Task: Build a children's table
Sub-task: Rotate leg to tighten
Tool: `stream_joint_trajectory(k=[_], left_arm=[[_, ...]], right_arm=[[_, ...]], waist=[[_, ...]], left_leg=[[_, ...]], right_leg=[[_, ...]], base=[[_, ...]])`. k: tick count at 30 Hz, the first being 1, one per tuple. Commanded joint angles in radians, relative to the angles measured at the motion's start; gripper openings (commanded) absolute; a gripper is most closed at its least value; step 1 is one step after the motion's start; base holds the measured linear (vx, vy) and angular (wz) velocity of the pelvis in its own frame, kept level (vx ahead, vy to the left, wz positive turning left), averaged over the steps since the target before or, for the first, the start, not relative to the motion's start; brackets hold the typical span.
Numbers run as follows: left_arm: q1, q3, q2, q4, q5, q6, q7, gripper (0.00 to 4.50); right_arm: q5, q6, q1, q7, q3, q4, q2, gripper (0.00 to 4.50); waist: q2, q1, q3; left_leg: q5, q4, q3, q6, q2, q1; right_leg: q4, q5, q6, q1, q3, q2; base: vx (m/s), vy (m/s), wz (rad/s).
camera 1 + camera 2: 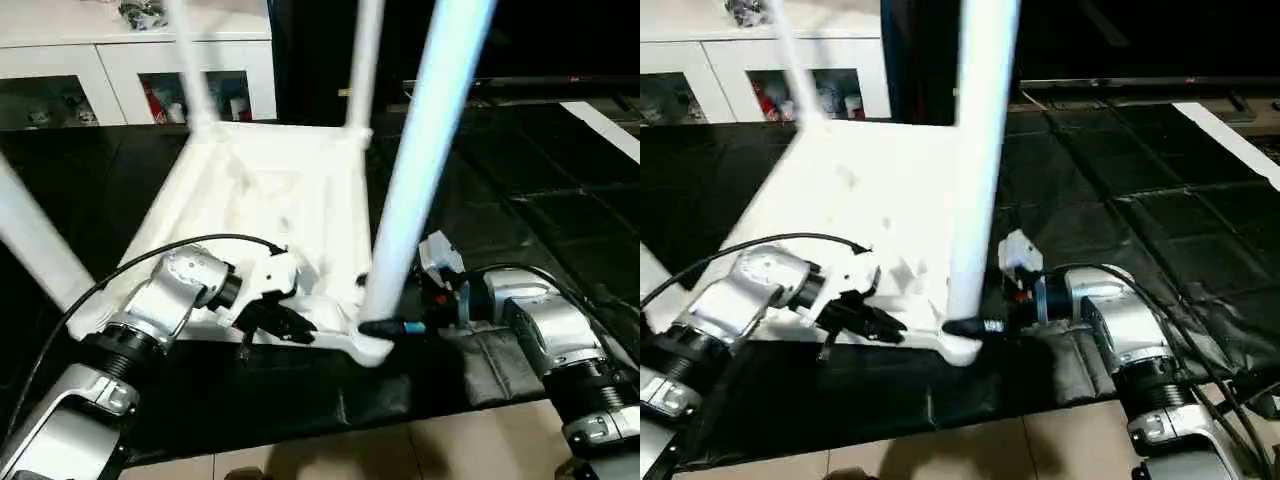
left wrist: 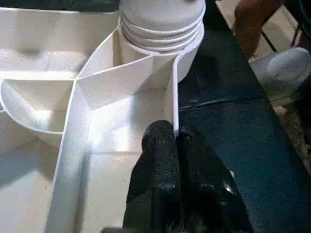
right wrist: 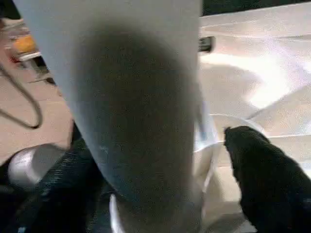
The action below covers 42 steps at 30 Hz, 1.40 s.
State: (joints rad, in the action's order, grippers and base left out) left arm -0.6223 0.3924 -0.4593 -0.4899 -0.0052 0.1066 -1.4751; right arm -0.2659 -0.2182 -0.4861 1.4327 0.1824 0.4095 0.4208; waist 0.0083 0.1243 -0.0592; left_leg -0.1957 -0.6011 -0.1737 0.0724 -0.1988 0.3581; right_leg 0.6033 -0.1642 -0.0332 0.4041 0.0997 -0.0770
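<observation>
Forearms: your two silver arms enter from the bottom corners of the head views, left at lower left, right at lower right.
Left gripper (image 1: pixel 272 318): lower centre-left of the left eye view, at the near edge of the table top. Wrist view shows its fingers (image 2: pixel 160 160) pressed together on a thin upright rib of the underside; clamped tight, holding that rib.
Right gripper (image 1: pixel 385 327): centre-right, low, pointing in at the base of the near right leg. Wrist view shows one finger (image 3: pixel 265 174) on one side of the leg and a dark finger on the other, leg between them; jaws stand wide. You can't tell from these views whether the pads actually press the leg.
Table top (image 1: pixel 270 190): upside down on the black-covered work table (image 1: pixel 560 200), middle of frame, ribbed underside up.
Near right leg (image 1: pixel 425 150): standing in the near right corner socket, running up out of the top edge.
Socket detail: threaded collar of a leg (image 2: pixel 160 22) seated in a corner socket.
Other legs: one at far left edge (image 1: pixel 35 245), two at the far corners (image 1: pixel 365 60).
Background: white cabinet (image 1: pixel 120 75) with glass doors, upper left.
</observation>
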Motion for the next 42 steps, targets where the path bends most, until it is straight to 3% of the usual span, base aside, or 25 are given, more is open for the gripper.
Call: stream_joint_trajectory(k=[1,3,5,16,18,23,25,29,30,32,33,36,38,42], left_arm=[[-0.042,0.014,0.011,0.012,-0.014,-0.029,-0.047,0.0],[-0.044,0.015,0.012,0.006,-0.013,-0.034,-0.049,0.0],[-0.045,0.016,0.013,0.002,-0.013,-0.037,-0.05,0.0],[-0.052,0.015,0.014,-0.035,-0.005,-0.058,-0.039,0.0],[-0.053,0.009,0.019,-0.04,-0.007,-0.051,-0.027,0.0],[-0.061,-0.022,0.043,-0.055,-0.019,0.005,0.035,0.0],[-0.058,-0.064,0.067,-0.04,-0.038,0.08,0.116,0.0],[-0.05,-0.098,0.094,-0.014,-0.046,0.154,0.209,0.0],[-0.039,-0.124,0.129,0.016,-0.051,0.213,0.282,0.0],[-0.029,-0.14,0.157,0.038,-0.056,0.25,0.327,0.0],[-0.025,-0.147,0.175,0.046,-0.055,0.267,0.356,0.0],[-0.02,-0.16,0.208,0.052,-0.051,0.293,0.417,0.0],[-0.018,-0.185,0.27,0.062,-0.046,0.334,0.533,0.0],[-0.018,-0.197,0.318,0.079,-0.039,0.366,0.618,0.0]], right_arm=[[0.001,-0.012,-0.029,0.027,0.015,0.011,0.018,3.68],[0.008,-0.009,-0.032,0.036,0.02,0.021,0.018,3.32],[0.007,-0.011,-0.033,0.04,0.021,0.025,0.018,3.29],[-0.001,-0.02,-0.052,0.067,0.033,0.056,0.015,2.2],[-0.004,-0.024,-0.05,0.07,0.032,0.056,0.013,2.17],[-0.026,-0.047,-0.033,0.042,0.012,0.036,-0.008,2.08],[-0.01,-0.058,-0.014,-0.086,-0.012,0.018,-0.048,2.07],[0.022,-0.062,0.005,-0.221,-0.023,0.008,-0.095,2.05],[0.05,-0.066,0.007,-0.34,-0.032,0.016,-0.146,2.05],[0.075,-0.067,0.0,-0.423,-0.034,0.03,-0.181,2.02],[0.088,-0.069,-0.006,-0.47,-0.037,0.042,-0.202,2.01],[0.102,-0.078,-0.021,-0.557,-0.047,0.068,-0.244,1.99],[0.123,-0.078,-0.058,-0.711,-0.072,0.13,-0.309,1.99],[0.142,-0.081,-0.086,-0.823,-0.099,0.158,-0.357,1.97]], waist=[[0.0,-0.005,0.078],[0.0,-0.007,0.078],[0.0,-0.007,0.078],[-0.002,-0.009,0.076],[-0.007,-0.009,0.075],[-0.004,-0.01,0.073],[0.002,-0.012,0.073],[-0.004,-0.025,0.071],[-0.009,-0.031,0.073],[-0.008,-0.046,0.071],[-0.01,-0.052,0.073],[-0.009,-0.069,0.073],[-0.006,-0.072,0.073],[-0.005,-0.077,0.073]], left_leg=[[-0.135,0.066,0.006,-0.06,-0.039,-0.006],[-0.135,0.067,0.007,-0.055,-0.039,-0.006],[-0.142,0.066,0.006,-0.055,-0.038,-0.006],[-0.149,0.066,0.006,-0.051,-0.037,-0.006],[-0.155,0.066,0.005,-0.049,-0.037,-0.007],[-0.167,0.066,0.006,-0.041,-0.035,-0.009],[-0.161,0.068,0.008,-0.032,-0.037,-0.008],[-0.172,0.07,0.01,-0.017,-0.031,-0.005],[-0.168,0.069,0.01,-0.016,-0.03,-0.003],[-0.157,0.072,0.014,-0.011,-0.026,0.007],[-0.149,0.069,0.013,-0.012,-0.023,0.006],[-0.135,0.065,0.009,-0.03,-0.021,0.003],[-0.13,0.064,0.009,-0.037,-0.023,0.003],[-0.144,0.066,0.01,-0.036,-0.025,-0.001]], right_leg=[[-0.063,-0.212,-0.213,-0.06,-0.055,-0.074],[-0.063,-0.214,-0.213,-0.06,-0.055,-0.074],[-0.065,-0.229,-0.211,-0.06,-0.055,-0.075],[-0.068,-0.267,-0.198,-0.059,-0.055,-0.074],[-0.072,-0.288,-0.191,-0.058,-0.055,-0.075],[-0.077,-0.333,-0.176,-0.056,-0.054,-0.074],[-0.075,-0.329,-0.173,-0.055,-0.056,-0.076],[-0.077,-0.356,-0.16,-0.058,-0.053,-0.074],[-0.078,-0.354,-0.157,-0.06,-0.053,-0.074],[-0.076,-0.364,-0.149,-0.065,-0.048,-0.072],[-0.08,-0.378,-0.139,-0.065,-0.048,-0.074],[-0.083,-0.353,-0.154,-0.06,-0.05,-0.07],[-0.08,-0.336,-0.162,-0.059,-0.052,-0.07],[-0.082,-0.335,-0.165,-0.057,-0.051,-0.068]], base=[[0.0,0.0,0.0],[0.0,0.0,0.0],[0.0,0.0,0.0],[0.0,0.0,0.0],[0.0,0.0,0.0],[0.0,0.0,0.0],[0.0,0.0,0.0],[0.0,0.0,0.0],[0.0,0.0,0.0],[0.0,0.0,0.0],[0.0,0.0,0.0],[0.0,0.0,0.0],[0.0,0.0,0.0],[0.0,0.0,0.0]])
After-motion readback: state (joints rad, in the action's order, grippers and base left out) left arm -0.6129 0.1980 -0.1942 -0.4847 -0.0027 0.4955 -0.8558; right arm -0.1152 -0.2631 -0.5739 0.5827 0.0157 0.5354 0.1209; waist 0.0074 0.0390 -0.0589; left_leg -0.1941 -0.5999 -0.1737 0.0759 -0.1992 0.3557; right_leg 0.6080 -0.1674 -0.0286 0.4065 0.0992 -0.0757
